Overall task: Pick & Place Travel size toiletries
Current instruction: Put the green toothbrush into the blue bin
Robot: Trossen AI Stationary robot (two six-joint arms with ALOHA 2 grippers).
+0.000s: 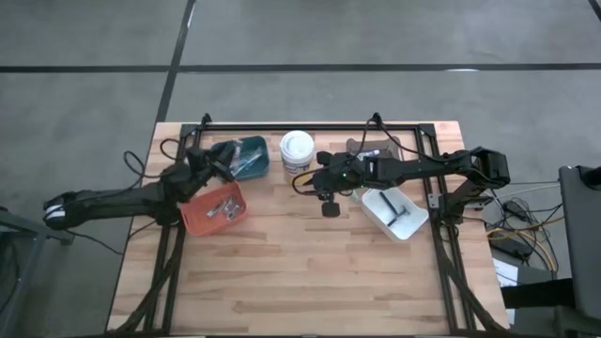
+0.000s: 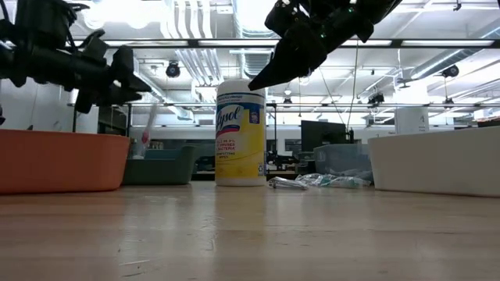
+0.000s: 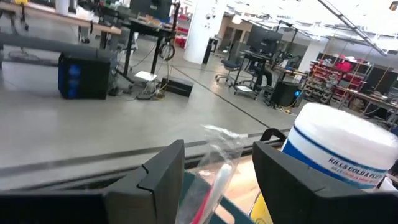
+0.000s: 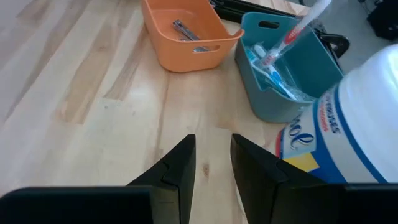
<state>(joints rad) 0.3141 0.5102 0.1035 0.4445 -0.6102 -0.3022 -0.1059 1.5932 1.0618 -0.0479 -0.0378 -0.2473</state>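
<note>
Clearly the toothbrush in its clear wrapper is a featherweight: thin, stiff along the handle, slick in the crinkly plastic, so it is best taken across the middle of the handle, where the fingers can pinch through the film without it sliding. It stands tilted in the teal bin, its upper end sticking out above the rim, among other wrapped brushes lying in the bottom. More small wrapped items lie on the table to the right of the wipes tub, and they look equally light and slippery. Metal pieces lie in the orange bin, and a dark-handled item rests in the white bin.

Over the teal bin, the left gripper hangs with its jaws apart; the wrapped brush shows in the gap between them, and I cannot tell whether either finger touches it. Its arm reaches in low from the table's left edge.

Meanwhile the right gripper hovers above bare wood just in front of the tub, fingers narrowly parted and holding nothing, pointing toward the orange and teal bins. Its arm stretches across from the right side, above the white bin.
</note>
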